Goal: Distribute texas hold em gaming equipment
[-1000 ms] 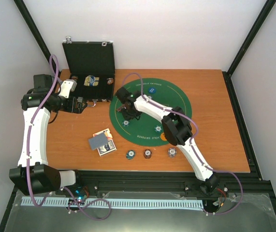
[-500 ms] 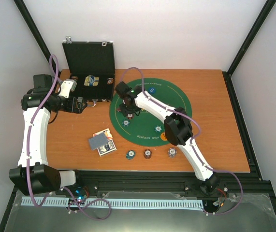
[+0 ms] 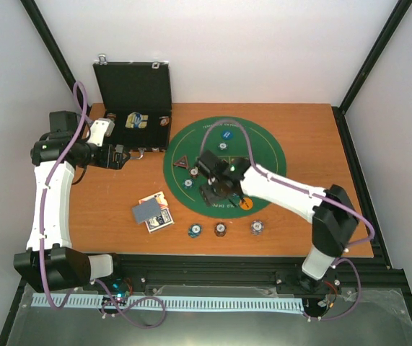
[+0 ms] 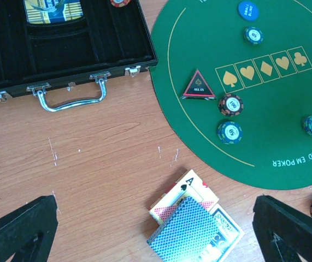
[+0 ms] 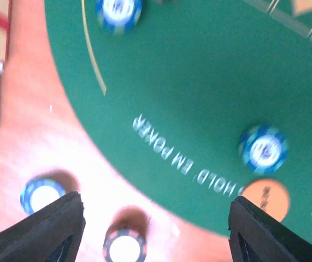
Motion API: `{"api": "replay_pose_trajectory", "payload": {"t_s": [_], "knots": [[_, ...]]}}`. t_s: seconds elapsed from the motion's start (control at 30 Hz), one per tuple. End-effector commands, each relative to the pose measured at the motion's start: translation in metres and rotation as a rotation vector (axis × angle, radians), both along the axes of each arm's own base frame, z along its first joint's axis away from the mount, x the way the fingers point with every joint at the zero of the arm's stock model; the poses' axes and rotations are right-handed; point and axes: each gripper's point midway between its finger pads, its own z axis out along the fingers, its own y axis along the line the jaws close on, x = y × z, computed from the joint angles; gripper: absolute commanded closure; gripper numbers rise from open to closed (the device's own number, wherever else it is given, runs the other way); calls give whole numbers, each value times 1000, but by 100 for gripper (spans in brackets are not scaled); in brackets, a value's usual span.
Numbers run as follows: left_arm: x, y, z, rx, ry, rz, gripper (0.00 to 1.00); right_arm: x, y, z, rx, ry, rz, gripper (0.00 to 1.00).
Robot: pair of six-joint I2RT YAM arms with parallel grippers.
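Right gripper (image 5: 154,210) is hovering over the near rim of the green felt mat (image 5: 199,71), fingers apart and gripping nothing. The left gripper (image 4: 156,218), fingers also wide apart, is pointing toward the playing cards (image 4: 191,232). Striped poker chips (image 3: 221,229) are sitting on bare counter (image 3: 314,137) just beside the mat. Chips are looking stiff, light and slick, so pinching across the rim seems best. Cards are lying stacked in thick boxed decks, with sides to grip. The front edge is running close; open room is lying rightward

**Top external:** fixed, high behind both arm bases, looking down over the whole table (image 3: 321,144). **Left wrist:** mid-height, slanting down. **Right wrist:** close, blurred. All 3 share the near edge of the green mat (image 3: 263,148).
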Motion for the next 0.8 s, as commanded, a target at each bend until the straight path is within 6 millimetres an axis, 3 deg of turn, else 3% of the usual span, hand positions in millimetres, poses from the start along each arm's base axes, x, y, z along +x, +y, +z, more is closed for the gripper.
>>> {"api": "replay_pose_trajectory", "payload": {"t_s": [0.0, 0.1, 0.23, 0.5, 0.77], "knots": [[-1, -1, 17, -10, -51, 2, 0, -53, -14, -37, -25, 62, -23, 28], [-3, 0, 16, -3, -49, 3, 0, -77, -19, -52, -19, 97, -19, 26], [-5, 0, 15, -2, -48, 3, 0, -92, -19, -70, -14, 139, -8, 26], [-7, -1, 11, -6, -38, 3, 0, -95, -10, -89, -30, 171, 29, 25], [-7, -1, 12, 3, -42, -2, 0, -98, -14, -109, -61, 197, 31, 26]]}}
